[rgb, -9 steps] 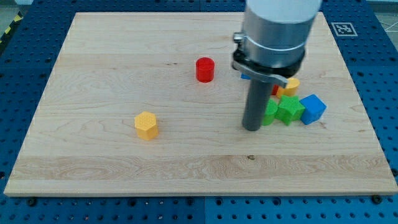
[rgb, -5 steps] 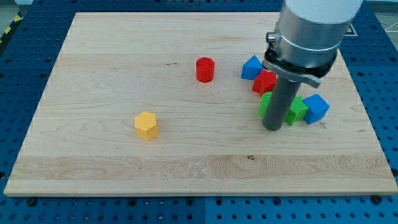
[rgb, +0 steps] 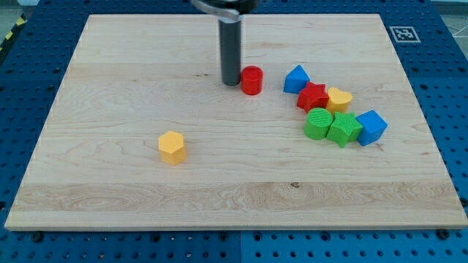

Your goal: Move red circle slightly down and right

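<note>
My tip (rgb: 231,82), the lower end of a straight dark rod with nothing to open or close, rests on the pale wooden board (rgb: 110,197) in the upper middle of the frame. It sits against the upper-left side of the small red cylindrical block (rgb: 251,79), the red circle of the task. I judge that placement deliberate: a push from there would send the block down and to the view's right.

To the right of the red circle lies a cluster: a blue triangular block (rgb: 296,79), a red star-like block (rgb: 313,96), a yellow block (rgb: 339,98) of unclear shape, 2 green blocks (rgb: 317,123) (rgb: 343,128) and a blue cube (rgb: 371,126). They are close, so only a short nudge seems wise. A yellow hexagonal block (rgb: 172,146) stands alone at lower left, well apart.
</note>
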Available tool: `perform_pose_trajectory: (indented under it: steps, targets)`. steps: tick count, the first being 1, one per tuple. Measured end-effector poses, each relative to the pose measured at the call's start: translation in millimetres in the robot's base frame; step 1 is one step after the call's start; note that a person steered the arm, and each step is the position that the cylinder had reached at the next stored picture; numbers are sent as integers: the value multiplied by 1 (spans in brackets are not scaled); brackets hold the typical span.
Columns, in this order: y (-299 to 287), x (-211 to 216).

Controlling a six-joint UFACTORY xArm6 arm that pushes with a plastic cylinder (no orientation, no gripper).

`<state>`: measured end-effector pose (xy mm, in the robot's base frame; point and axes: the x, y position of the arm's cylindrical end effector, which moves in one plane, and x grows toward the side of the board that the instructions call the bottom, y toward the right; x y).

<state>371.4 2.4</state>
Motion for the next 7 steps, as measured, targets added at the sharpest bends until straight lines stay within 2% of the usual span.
perform_pose_trajectory:
  steps: [3, 7]
  targets:
    - [71, 1]
    - [90, 50]
